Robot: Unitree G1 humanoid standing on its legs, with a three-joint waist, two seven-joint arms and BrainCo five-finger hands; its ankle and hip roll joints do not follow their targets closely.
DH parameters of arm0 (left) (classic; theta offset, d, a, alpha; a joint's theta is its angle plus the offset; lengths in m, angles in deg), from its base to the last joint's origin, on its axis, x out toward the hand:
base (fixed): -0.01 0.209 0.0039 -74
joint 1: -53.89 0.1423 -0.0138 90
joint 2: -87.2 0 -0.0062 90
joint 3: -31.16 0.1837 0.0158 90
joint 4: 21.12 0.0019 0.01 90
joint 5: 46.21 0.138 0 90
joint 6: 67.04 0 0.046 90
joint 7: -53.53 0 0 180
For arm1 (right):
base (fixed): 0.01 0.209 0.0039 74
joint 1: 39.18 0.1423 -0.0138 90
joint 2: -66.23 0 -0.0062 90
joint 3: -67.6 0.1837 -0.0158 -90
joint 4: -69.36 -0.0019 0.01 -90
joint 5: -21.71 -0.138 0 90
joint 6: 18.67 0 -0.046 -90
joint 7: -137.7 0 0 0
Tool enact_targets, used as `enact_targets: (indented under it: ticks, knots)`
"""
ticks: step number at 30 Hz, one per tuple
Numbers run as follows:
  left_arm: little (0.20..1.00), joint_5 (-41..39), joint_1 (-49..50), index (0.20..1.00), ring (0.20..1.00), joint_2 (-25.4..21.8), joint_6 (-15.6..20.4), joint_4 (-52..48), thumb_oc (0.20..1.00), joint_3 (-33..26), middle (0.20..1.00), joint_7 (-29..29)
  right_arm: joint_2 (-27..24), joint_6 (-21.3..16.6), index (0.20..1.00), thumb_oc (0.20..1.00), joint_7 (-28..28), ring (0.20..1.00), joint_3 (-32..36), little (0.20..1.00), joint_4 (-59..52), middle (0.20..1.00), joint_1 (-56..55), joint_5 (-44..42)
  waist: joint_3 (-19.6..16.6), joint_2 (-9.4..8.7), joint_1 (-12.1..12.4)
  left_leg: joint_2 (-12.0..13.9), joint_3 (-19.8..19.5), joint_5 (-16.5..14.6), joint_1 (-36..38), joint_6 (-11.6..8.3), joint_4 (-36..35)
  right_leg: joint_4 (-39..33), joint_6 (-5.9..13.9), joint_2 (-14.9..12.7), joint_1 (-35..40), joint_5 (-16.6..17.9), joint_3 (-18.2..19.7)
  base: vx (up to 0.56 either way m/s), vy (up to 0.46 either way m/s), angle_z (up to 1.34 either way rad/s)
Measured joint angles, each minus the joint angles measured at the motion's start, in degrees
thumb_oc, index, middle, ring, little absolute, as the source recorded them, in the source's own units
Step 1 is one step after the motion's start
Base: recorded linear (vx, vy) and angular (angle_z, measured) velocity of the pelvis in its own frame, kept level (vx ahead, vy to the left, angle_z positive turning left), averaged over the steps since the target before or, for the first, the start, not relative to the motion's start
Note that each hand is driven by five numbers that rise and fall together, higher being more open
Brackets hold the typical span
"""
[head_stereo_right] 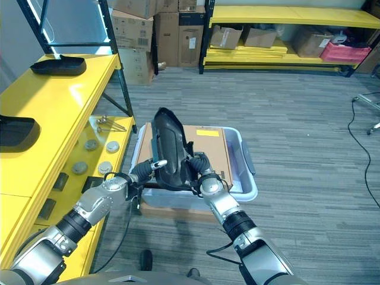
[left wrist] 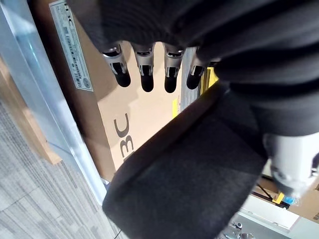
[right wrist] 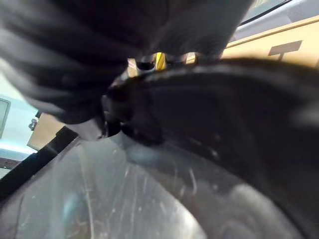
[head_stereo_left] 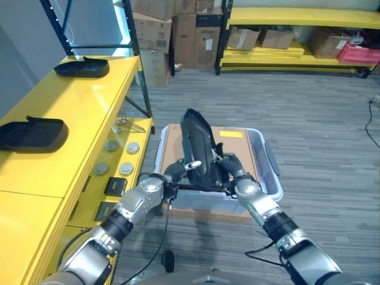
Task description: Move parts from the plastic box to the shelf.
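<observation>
A long black moulded part (head_stereo_left: pixel 198 148) stands upright over the pale plastic box (head_stereo_left: pixel 270 172), held by my right hand. My left hand (head_stereo_left: pixel 177 171) is open at its left side; in the left wrist view its fingers (left wrist: pixel 144 74) are straight and held clear of the part (left wrist: pixel 189 184), with the box's cardboard sheet (left wrist: pixel 124 119) showing between them. My right hand (head_stereo_left: pixel 230 166) is against the part's right side, and the part (right wrist: pixel 224 114) fills most of the right wrist view. The yellow shelf (head_stereo_left: pixel 77 113) runs along my left.
Two black parts (head_stereo_left: pixel 82 67) (head_stereo_left: pixel 31 134) lie on the shelf top. Several round discs (head_stereo_left: pixel 119 155) and small dark pieces sit on its lower ledge. Cardboard boxes (head_stereo_left: pixel 178 29) and a yellow rack (head_stereo_left: pixel 297 35) line the back wall. Grey carpet lies to the right.
</observation>
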Motion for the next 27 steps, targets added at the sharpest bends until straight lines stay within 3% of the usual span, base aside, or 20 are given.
enact_targets:
  ticks: [23, 24, 27]
  knots:
    - [0.2, 2.01, 0.01, 0.2, 0.2, -0.06, 2.85, 2.38, 0.2, 2.9, 0.2, -4.07, 0.29, -0.03, 0.2, 0.2, -1.83, 0.2, -0.62, 0.2, 1.37, 0.2, 1.21, -2.1, -0.72, -0.03, -1.05, 0.06, 0.61, -0.03, 0.6, 0.02, -0.01, 0.0, -0.04, -0.01, 0.21, 0.16, 0.92, 0.0, 0.001, -0.01]
    - [0.2, 2.02, 0.01, 0.2, 0.2, -0.01, 3.03, 2.38, 0.2, 2.9, 0.2, -4.24, 0.34, -0.03, 1.0, 1.0, -2.05, 1.0, -0.62, 1.0, 1.37, 1.0, 1.24, -2.31, -0.73, -0.04, -1.04, 0.06, 0.62, -0.03, 0.6, 0.02, 0.0, 0.0, -0.03, -0.01, 0.21, 0.18, 0.93, 0.0, 0.0, 0.0]
    - [0.2, 2.65, 0.01, 0.2, 0.2, 0.1, 4.65, 2.38, 0.2, 2.94, 0.2, -6.97, 1.78, -0.08, 1.0, 1.0, -2.62, 1.0, -0.42, 1.0, 1.23, 1.0, 1.65, -4.14, -0.77, -0.03, -1.11, 0.1, 0.85, -0.03, 0.69, 0.02, -0.01, -0.01, -0.06, -0.01, 0.2, 0.24, 1.1, 0.0, 0.013, -0.02]
